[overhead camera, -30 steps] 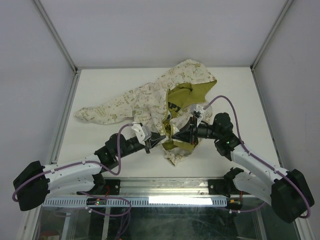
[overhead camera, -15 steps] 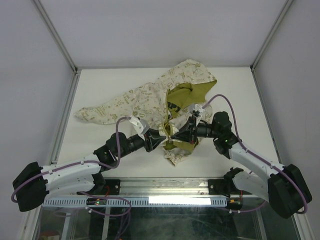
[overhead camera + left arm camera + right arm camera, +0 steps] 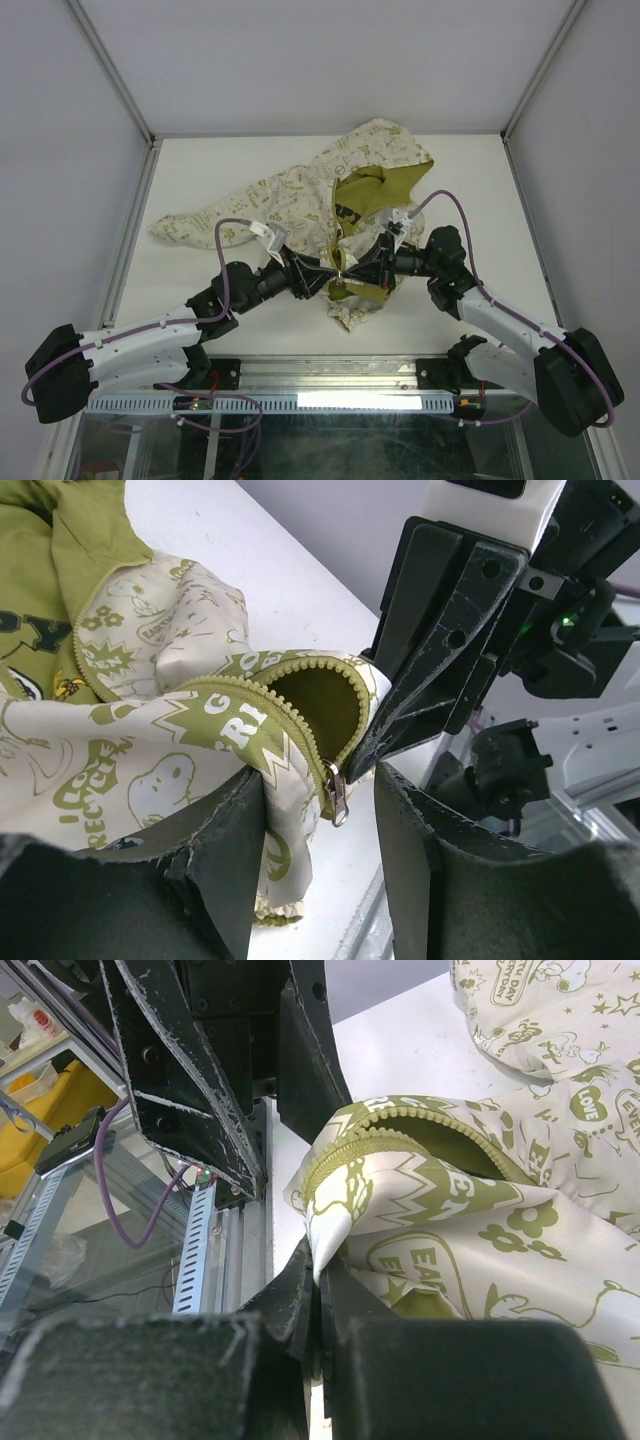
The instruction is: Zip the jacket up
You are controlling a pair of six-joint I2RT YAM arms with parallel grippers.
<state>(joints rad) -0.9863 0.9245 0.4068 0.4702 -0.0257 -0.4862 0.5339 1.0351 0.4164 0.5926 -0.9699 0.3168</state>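
Note:
The cream jacket (image 3: 290,195) with olive-green motifs lies across the table, hood at the back right, olive lining showing. My right gripper (image 3: 352,268) is shut on a fold of its lower front edge (image 3: 330,1225), beside the zipper teeth, and holds it raised. My left gripper (image 3: 318,276) is open and faces the right one. In the left wrist view its fingers (image 3: 235,850) stand on either side of the metal zipper pull (image 3: 337,792) without touching it. The right gripper's fingers (image 3: 430,670) show just behind the pull.
One sleeve (image 3: 190,228) stretches toward the left edge of the white table (image 3: 460,170). A metal rail (image 3: 330,375) runs along the near edge under both arms. Enclosure walls and posts stand on the left, right and back.
My left gripper has moved right toward the right gripper and turned, so its open jaws now bracket the zipper pull. The right gripper has kept its hold, almost still.

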